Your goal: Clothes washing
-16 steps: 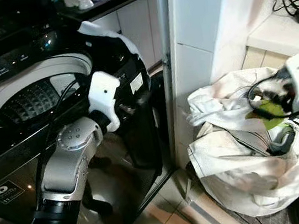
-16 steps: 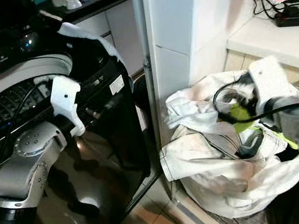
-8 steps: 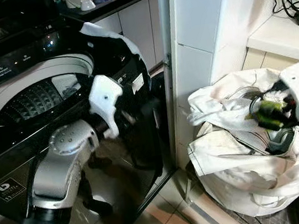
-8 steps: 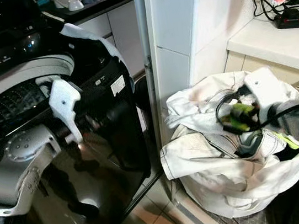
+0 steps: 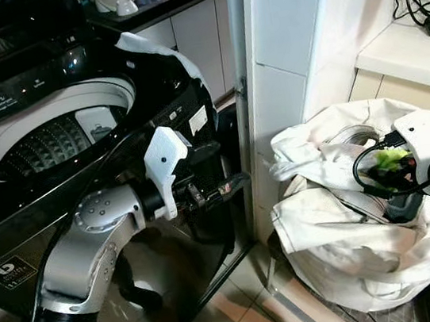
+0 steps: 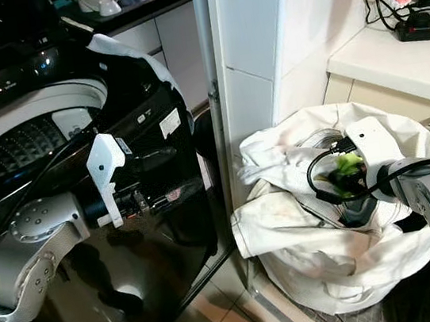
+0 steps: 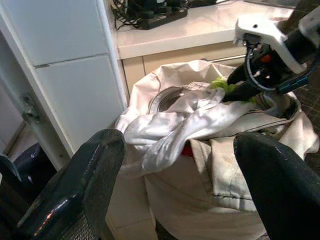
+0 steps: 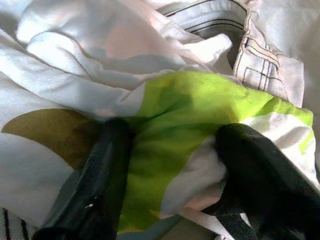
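Early stage: right gripper (image 8: 170, 160), fingers open astride the lime-green garment (image 8: 200, 107) atop the laundry bag (image 5: 348, 254); left gripper (image 5: 223, 188) spread wide, empty, beside the washer drum (image 5: 44, 145); loading seemingly all remains

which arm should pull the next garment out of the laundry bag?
Right. The right claw is already in the laundry bag, fingers around the green-and-white garment. The left claw hangs open by the washing machine, short of the bag.
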Tool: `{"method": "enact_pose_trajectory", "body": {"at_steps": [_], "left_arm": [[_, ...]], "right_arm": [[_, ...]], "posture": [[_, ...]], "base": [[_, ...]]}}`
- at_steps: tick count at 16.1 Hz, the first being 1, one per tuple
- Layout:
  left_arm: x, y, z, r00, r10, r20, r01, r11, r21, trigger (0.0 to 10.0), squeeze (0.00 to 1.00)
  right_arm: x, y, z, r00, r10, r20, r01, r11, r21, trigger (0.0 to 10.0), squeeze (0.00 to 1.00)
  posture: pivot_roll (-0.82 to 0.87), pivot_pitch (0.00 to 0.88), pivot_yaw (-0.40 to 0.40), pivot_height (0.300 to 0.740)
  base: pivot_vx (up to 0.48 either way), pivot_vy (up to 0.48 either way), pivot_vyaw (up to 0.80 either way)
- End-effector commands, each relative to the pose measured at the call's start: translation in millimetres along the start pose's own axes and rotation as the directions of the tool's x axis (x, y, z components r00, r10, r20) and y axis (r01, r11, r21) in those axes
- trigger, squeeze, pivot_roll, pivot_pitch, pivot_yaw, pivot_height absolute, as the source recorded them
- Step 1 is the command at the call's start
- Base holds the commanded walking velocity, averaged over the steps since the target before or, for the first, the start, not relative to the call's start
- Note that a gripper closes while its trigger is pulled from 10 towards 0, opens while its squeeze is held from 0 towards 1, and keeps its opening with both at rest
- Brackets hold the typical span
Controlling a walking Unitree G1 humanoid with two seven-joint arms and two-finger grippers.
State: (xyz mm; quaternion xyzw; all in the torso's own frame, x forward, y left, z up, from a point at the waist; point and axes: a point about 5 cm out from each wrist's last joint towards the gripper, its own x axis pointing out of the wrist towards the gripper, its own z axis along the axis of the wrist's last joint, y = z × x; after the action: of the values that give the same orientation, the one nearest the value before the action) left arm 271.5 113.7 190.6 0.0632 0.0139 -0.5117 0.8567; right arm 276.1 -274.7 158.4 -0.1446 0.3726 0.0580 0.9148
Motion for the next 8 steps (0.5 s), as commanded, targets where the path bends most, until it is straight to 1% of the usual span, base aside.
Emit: {"method": "enact_pose_trajectory", "body": {"at_steps": [1,8], "left_arm": [[-2.7,-0.1,3.1,1.000,-0.006,-0.002,0.006,1.000,0.012,10.0,0.00],[-2.1,3.3,2.7,1.000,0.012,-0.007,-0.012,1.000,0.021,10.0,0.00]], "right_arm": [[-0.8,-4.1,-2.3,1.000,-0.005,-0.018,0.005,1.000,0.012,0.0,0.00],[-2.5,-5.0,-1.3,1.000,-0.006,-0.011,0.006,1.000,-0.012,0.0,0.00]], "posture": [[-0.06,0.000,0.073,0.740],[-0.06,0.000,0.076,0.740]], "base": [[0.000,0.000,0.00],[0.000,0.000,0.00]]}}
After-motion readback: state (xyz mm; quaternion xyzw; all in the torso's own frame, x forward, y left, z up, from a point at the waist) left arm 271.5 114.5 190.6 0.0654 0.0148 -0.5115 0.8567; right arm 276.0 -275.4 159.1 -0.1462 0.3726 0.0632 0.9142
